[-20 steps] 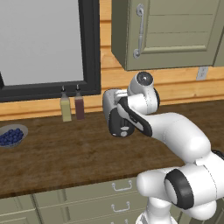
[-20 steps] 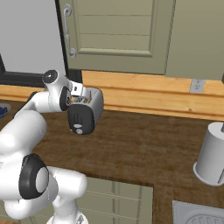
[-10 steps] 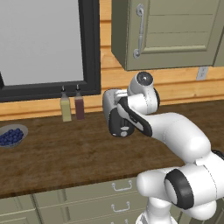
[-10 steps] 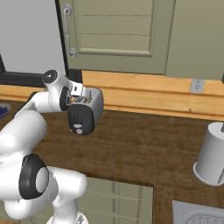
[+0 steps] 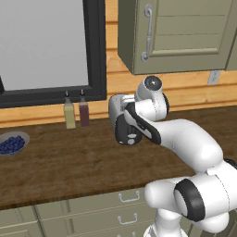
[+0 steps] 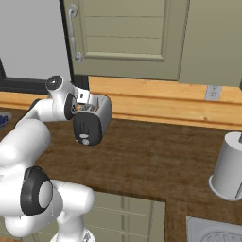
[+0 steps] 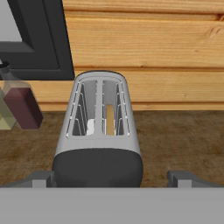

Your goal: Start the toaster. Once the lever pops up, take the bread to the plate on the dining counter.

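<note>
The silver-grey toaster (image 7: 99, 131) stands on the dark wood counter (image 5: 69, 162) against the wall, its black end panel (image 7: 98, 168) facing me. A pale tan slice of bread (image 7: 110, 120) sits low in its right slot. My gripper (image 7: 113, 179) hangs open just above the black end, one fingertip (image 7: 41, 178) on each side of it and touching nothing. From the base, the toaster (image 5: 121, 121) (image 6: 93, 122) sits right under my hand (image 6: 85, 98). The plate and the dining counter are out of view.
Two bottles (image 5: 69, 115) (image 5: 84, 113) stand left of the toaster, with a bowl of blueberries (image 5: 12, 144) further left. A wall cabinet (image 5: 176, 37) hangs overhead. A paper towel roll and a sink corner (image 6: 217, 231) lie to the right.
</note>
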Robot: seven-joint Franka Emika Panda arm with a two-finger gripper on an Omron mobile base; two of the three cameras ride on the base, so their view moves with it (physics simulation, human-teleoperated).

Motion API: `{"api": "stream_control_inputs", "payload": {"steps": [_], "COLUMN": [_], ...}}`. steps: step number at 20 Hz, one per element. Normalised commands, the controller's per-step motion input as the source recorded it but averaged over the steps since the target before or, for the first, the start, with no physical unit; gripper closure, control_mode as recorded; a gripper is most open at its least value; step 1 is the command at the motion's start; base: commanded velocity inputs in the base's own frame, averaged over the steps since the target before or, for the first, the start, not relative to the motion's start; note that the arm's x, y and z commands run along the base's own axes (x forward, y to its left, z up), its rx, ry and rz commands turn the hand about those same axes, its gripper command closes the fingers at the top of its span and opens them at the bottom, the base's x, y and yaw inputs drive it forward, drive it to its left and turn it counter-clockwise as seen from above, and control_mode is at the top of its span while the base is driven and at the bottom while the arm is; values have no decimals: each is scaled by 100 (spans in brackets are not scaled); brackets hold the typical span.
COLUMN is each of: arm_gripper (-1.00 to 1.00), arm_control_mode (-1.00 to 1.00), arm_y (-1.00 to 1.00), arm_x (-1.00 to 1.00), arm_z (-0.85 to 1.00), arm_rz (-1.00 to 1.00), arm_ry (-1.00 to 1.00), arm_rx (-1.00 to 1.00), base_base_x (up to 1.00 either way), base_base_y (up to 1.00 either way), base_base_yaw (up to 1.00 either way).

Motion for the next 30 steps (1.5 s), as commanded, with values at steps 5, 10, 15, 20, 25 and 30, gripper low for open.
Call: {"api": "stream_control_inputs", "payload": {"steps": [5, 10, 15, 20, 25, 30], "arm_gripper": [-100, -100, -100, -100, -100, -100], "arm_control_mode": [-100, -100, -100, -100, -100, -100], "arm_y": [0, 0, 0, 0, 0, 0], "arm_x": [0, 0, 0, 0, 0, 0], "arm_z": [0, 0, 0, 0, 0, 0], "arm_rz": [0, 0, 0, 0, 0, 0], "arm_ry": [0, 0, 0, 0, 0, 0], "arm_rx": [0, 0, 0, 0, 0, 0], "base_base_x": [0, 0, 0, 0, 0, 0], "base_base_y": [0, 0, 0, 0, 0, 0], "base_base_yaw": [0, 0, 0, 0, 0, 0]}}
